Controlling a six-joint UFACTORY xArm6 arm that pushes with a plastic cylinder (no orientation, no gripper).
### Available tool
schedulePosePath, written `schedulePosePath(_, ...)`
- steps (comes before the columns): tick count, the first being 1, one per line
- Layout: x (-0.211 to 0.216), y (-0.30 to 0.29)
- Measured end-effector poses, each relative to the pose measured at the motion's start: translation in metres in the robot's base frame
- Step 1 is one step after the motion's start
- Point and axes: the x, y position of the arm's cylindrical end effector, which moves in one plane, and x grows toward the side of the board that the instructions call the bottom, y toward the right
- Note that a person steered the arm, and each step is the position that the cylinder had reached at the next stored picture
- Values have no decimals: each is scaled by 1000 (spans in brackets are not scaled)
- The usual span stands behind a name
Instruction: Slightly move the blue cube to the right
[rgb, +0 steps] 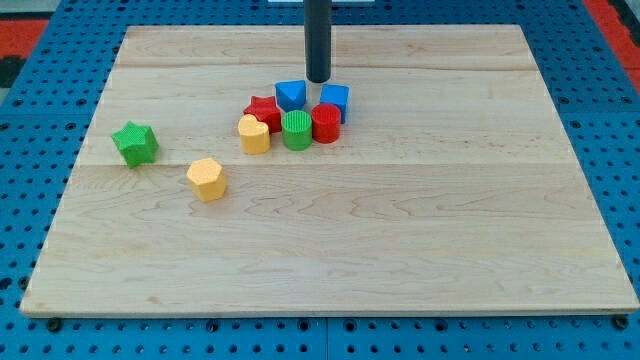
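The blue cube (335, 101) sits near the board's top middle, at the right end of a tight cluster. My tip (318, 80) is just above and to the left of it, in the gap between the cube and a blue triangular block (291, 95). The rod rises to the view's top edge. Whether the tip touches either blue block I cannot tell.
Below the blue blocks sit a red cylinder (326, 123), a green cylinder (296, 130), a red star (263, 111) and a yellow heart-like block (254, 133). A yellow hexagon (207, 179) and a green star (135, 143) lie apart at the left. The wooden board (400, 230) rests on a blue pegboard.
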Motion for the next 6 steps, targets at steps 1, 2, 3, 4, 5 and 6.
schedulePosePath(1, 16, 0)
schedulePosePath(2, 18, -10)
schedulePosePath(3, 18, -25)
schedulePosePath(4, 19, -26)
schedulePosePath(5, 17, 15)
schedulePosePath(6, -3, 12)
